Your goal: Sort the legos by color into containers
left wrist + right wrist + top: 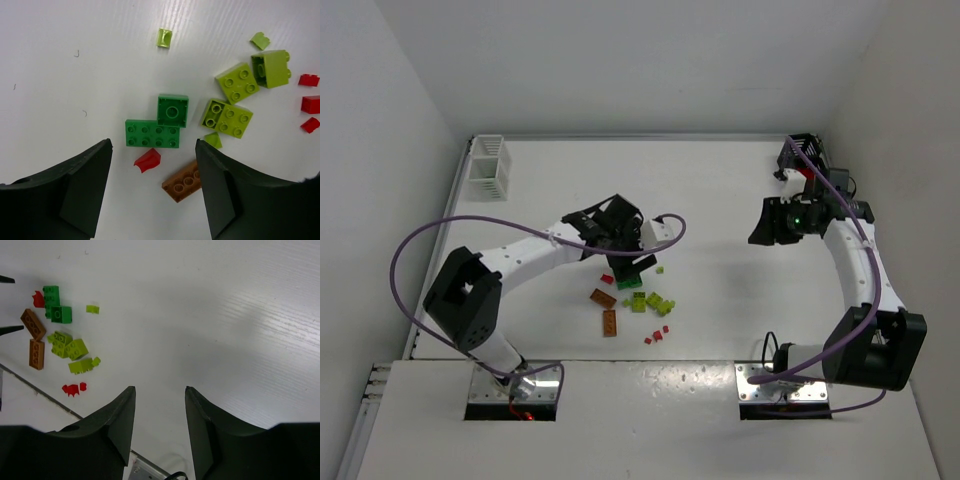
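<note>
Glossy studded plastic legos (152,133) scattered mid-table, 2 dark green and 2 orange counted, left gripper (152,145) spread wide above them, nothing held, right gripper (159,390) parted, empty, 2 slatted white bins (488,168) set at the far-left corner of the matte table (720,180).

Nothing legible turned up anywhere: no word, label, brand or number. The studs on the dark green legos (152,133) were too small to show any lettering.
</note>
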